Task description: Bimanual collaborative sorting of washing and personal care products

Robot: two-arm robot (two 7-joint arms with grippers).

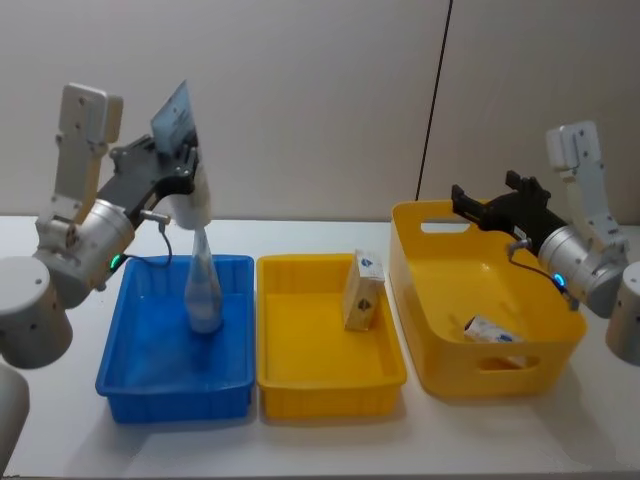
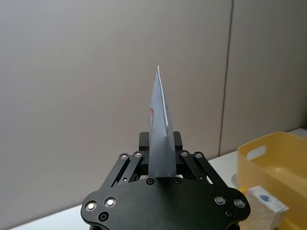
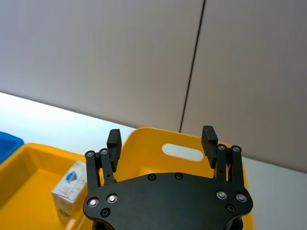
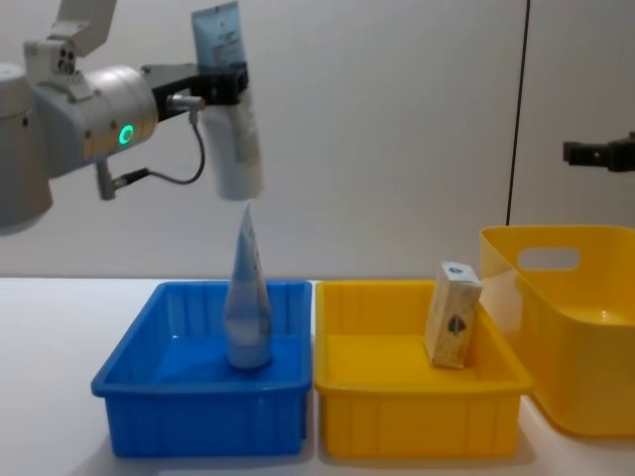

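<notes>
**Head view.** The left gripper is up above the back of the blue bin. Its jaws are clamped on the held tube, which has its flat crimped end up and its white cap end hanging down. Under it, the standing tube rests cap-down on the bin's floor. In the yellow tray beside it, a tan box with a blue mark stands on end near the tray's right wall. On the right, the right gripper hangs over the back rim of the yellow basket with its jaws apart. A small pale pack lies on the basket's floor. All three containers sit on the white worktop.

**Chest view.** From the side, a slim gap separates the held tube from the tip of the standing tube. The left gripper grips the tube near its blue upper part. The box leans a little. The basket wall hides its floor. The right gripper juts in at the right edge.

**Left wrist view.** The held tube is edge-on, pinched between the jaws of the left gripper. A red curve of print shows on its side. Beyond are the box and the basket.

**Right wrist view.** The right gripper has its jaws wide apart with nothing between them. It is above the basket. The box stands in the tray, and a corner of the blue bin is at the edge.
</notes>
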